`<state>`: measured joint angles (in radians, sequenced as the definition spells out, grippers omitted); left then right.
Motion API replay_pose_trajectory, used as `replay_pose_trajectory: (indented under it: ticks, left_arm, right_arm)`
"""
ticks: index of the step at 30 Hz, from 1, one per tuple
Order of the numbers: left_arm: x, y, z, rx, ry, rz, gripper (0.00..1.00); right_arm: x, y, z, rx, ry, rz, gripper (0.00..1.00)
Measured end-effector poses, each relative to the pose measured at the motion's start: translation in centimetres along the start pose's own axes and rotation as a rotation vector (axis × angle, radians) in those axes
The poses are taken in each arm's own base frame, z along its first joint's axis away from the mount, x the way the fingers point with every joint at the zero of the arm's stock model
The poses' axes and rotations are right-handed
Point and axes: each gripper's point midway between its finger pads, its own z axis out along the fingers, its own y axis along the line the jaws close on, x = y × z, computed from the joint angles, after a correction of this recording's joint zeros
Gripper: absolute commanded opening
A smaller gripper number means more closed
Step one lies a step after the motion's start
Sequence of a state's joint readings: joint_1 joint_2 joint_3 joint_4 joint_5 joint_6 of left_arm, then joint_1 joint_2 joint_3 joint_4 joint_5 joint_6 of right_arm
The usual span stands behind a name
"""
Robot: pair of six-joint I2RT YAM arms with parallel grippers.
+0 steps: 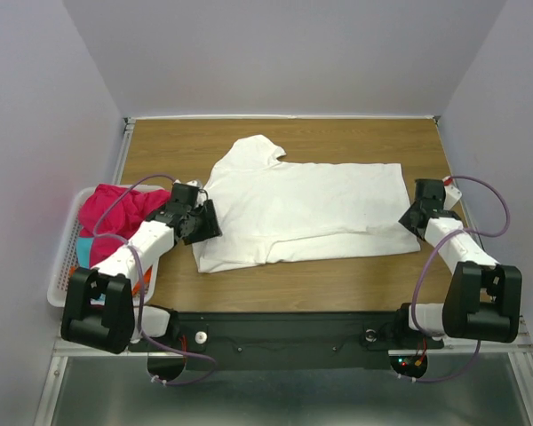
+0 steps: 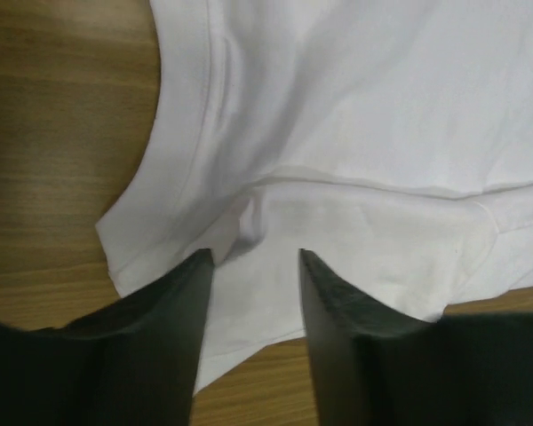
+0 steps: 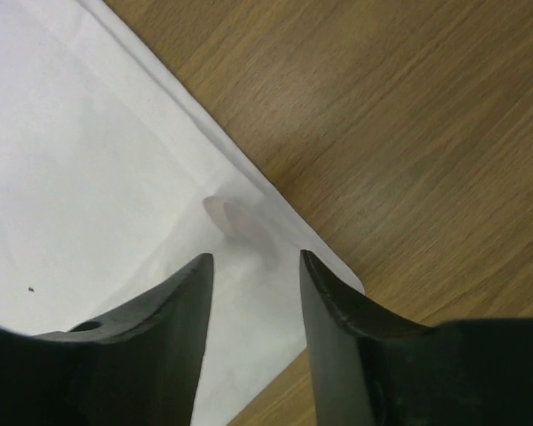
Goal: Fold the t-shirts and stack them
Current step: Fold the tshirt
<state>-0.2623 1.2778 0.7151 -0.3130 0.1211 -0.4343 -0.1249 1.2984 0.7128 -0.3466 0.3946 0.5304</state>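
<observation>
A large white t-shirt [image 1: 311,204] lies flat in the middle of the wooden table, folded into a long band, with one sleeve sticking out at the back left. My left gripper [image 1: 206,222] stands open at the shirt's left end. In the left wrist view its fingers straddle a folded corner of the white t-shirt [image 2: 364,115] without pinching it, the left gripper [image 2: 256,256] low over the cloth. My right gripper [image 1: 407,216] is open at the shirt's right end. In its own view the right gripper [image 3: 256,257] hovers over the white t-shirt's [image 3: 71,160] corner, where a small pucker stands up.
A white lattice basket [image 1: 62,266] sits on the table's left edge, holding a magenta-pink t-shirt [image 1: 111,209] over a cyan one [image 1: 86,249]. Bare wood [image 1: 338,280] shows in front of and behind the white shirt. Walls close in on three sides.
</observation>
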Motion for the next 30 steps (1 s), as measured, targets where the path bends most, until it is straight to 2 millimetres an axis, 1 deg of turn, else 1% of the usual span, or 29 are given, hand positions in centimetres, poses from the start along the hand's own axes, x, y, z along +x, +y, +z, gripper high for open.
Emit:
replay_pose_trajectory:
  ticks: [1,2,7,8,10,11,14,17,19,21,23,24,25,26,27,30]
  left_arm:
    - [-0.4,0.0,-0.2,-0.003,-0.015,0.007,0.82]
    - [-0.9,-0.1,-0.5,-0.006,-0.038,0.006,0.87]
    - [-2.9,0.0,-2.7,-0.021,-0.154,-0.003,0.87]
    - [-3.0,0.1,-3.0,-0.024,-0.165,-0.005,0.86]
    - [-3.3,0.3,-3.2,-0.037,-0.183,-0.019,0.82]
    - [-3.3,0.3,-3.2,-0.041,-0.183,-0.026,0.81]
    - [-2.6,0.8,-2.6,-0.055,-0.165,-0.042,0.8]
    - [-1.8,1.3,-1.6,-0.08,-0.127,-0.053,0.78]
    - [-1.7,1.5,-0.9,-0.092,-0.113,-0.054,0.76]
    - [-1.5,1.6,-0.2,-0.104,-0.093,-0.054,0.76]
    - [-1.8,1.5,0.3,-0.11,-0.079,-0.053,0.77]
    - [-2.4,1.2,0.4,-0.107,-0.081,-0.052,0.77]
    - [-3.4,0.7,0.4,-0.098,-0.095,-0.046,0.78]
    - [-4.9,-0.2,0.2,-0.079,-0.125,-0.038,0.79]
    - [-5.2,-0.4,0.3,-0.077,-0.127,-0.036,0.79]
    - [-8.2,-2.4,0.3,-0.029,-0.182,-0.012,0.79]
  right_arm:
    - [0.1,0.0,-0.1,-0.002,0.008,-0.003,0.52]
    - [0.0,0.1,-0.2,-0.005,0.01,-0.005,0.52]
    - [-0.5,1.3,-1.3,-0.073,0.023,0.005,0.49]
    - [-0.4,1.5,-1.5,-0.087,0.031,0.005,0.48]
    - [0.3,1.9,-1.9,-0.119,0.066,0.003,0.43]
    - [0.7,2.1,-2.0,-0.133,0.085,0.003,0.39]
    - [2.5,2.5,-2.1,-0.17,0.15,0.018,0.37]
    - [4.9,1.9,-1.8,-0.162,0.227,0.028,0.35]
    - [6.0,1.3,-1.3,-0.143,0.267,0.036,0.35]
    - [6.6,0.9,-1.1,-0.127,0.3,0.036,0.35]
    - [6.6,1.0,-1.1,-0.131,0.303,0.038,0.36]
    - [6.4,1.0,-1.2,-0.135,0.295,0.04,0.39]
    - [6.1,1.1,-1.3,-0.138,0.288,0.043,0.4]
    - [5.8,1.2,-1.4,-0.145,0.277,0.043,0.41]
    - [5.5,1.2,-1.6,-0.148,0.265,0.046,0.41]
    - [4.9,1.2,-1.7,-0.149,0.243,0.049,0.41]
